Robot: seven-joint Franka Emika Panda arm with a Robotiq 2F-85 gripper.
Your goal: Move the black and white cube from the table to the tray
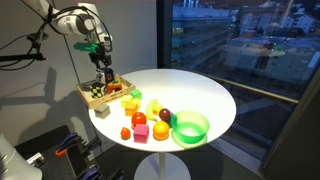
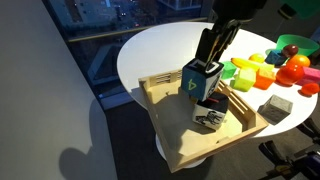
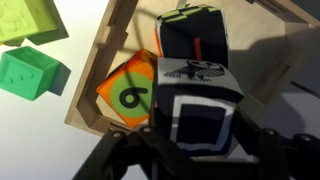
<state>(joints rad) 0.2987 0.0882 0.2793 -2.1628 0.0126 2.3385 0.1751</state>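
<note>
**Black and white cube inside the tray rim, under the gripper**

In the wrist view the black and white cube lies within the wooden tray, just beside an orange block. The gripper hangs right above the tray; I cannot tell whether its fingers clamp the cube. Farther off, a green bowl stands on the round white table.
</note>
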